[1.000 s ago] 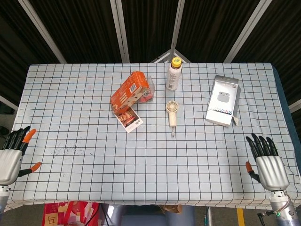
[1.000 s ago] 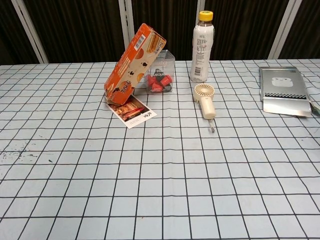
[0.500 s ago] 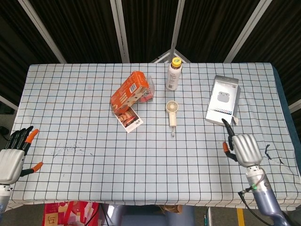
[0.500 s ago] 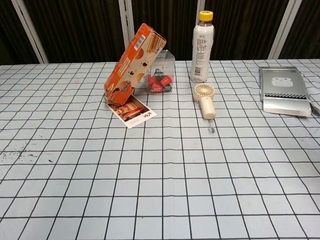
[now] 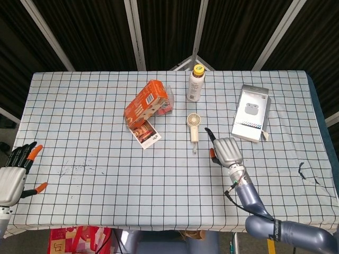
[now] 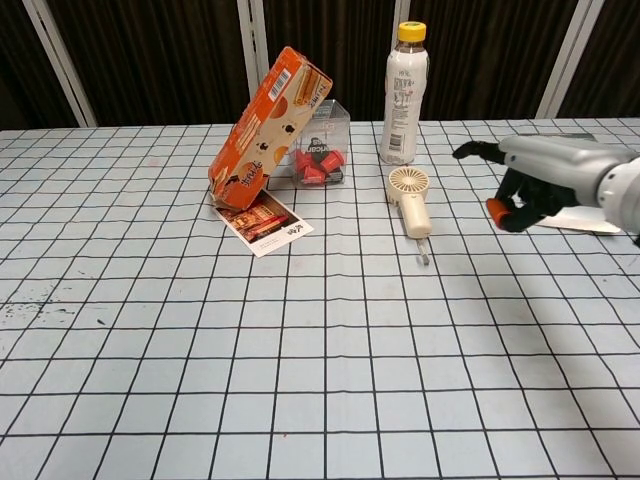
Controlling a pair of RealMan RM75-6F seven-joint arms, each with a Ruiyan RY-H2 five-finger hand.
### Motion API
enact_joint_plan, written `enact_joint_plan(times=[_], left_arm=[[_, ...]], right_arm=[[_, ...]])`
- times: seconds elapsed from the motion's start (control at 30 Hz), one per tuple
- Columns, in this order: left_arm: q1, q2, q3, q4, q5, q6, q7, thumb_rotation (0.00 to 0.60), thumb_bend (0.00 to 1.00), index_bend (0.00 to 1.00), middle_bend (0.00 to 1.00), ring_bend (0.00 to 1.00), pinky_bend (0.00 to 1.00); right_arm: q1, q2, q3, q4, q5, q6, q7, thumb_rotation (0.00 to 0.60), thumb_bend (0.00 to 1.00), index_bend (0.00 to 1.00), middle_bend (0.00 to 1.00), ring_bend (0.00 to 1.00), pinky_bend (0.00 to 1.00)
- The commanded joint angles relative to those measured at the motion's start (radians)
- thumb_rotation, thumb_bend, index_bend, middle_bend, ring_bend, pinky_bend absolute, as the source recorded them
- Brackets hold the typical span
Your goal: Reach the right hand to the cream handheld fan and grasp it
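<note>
The cream handheld fan point(image 5: 194, 127) point(image 6: 411, 199) lies flat on the checked tablecloth, round head toward the bottle, handle toward me. My right hand point(image 5: 225, 151) point(image 6: 530, 180) hovers just right of the fan's handle, palm down, fingers apart and holding nothing. It does not touch the fan. My left hand point(image 5: 13, 177) hovers above the table's near left corner, fingers spread and empty; the chest view does not show it.
A white drink bottle point(image 5: 195, 84) stands just behind the fan. An orange box point(image 5: 144, 103) leans on a clear cup of red items point(image 6: 321, 158), with a card point(image 5: 145, 132) in front. An earbuds box point(image 5: 251, 112) lies to the right.
My right hand has swept from the table's near right edge up and leftward, and now sits beside the fan. It has come into the chest view. The left hand stayed put.
</note>
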Motion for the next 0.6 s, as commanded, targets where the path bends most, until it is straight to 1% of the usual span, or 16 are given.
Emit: enact_joint_plan(times=[0.03, 0.3, 0.6], left_arm=[[-0.001, 0.005, -0.001, 0.003, -0.002, -0.002, -0.006, 0.600, 0.04, 0.00, 0.00, 0.00, 0.00], [0.000, 0.017, 0.004, 0.003, -0.001, -0.005, -0.030, 0.600, 0.04, 0.00, 0.00, 0.00, 0.00], [-0.001, 0.025, 0.003, -0.001, -0.011, -0.012, -0.050, 0.600, 0.04, 0.00, 0.00, 0.00, 0.00]], right_arm=[[0.052, -0.065, 0.021, 0.070, 0.053, -0.036, -0.030, 0.600, 0.66, 0.00, 0.81, 0.91, 0.91], [0.115, -0.145, 0.042, 0.186, 0.131, -0.083, -0.037, 0.600, 0.66, 0.00, 0.81, 0.91, 0.91], [0.150, -0.189, 0.043, 0.263, 0.185, -0.108, -0.034, 0.600, 0.66, 0.00, 0.81, 0.91, 0.91]])
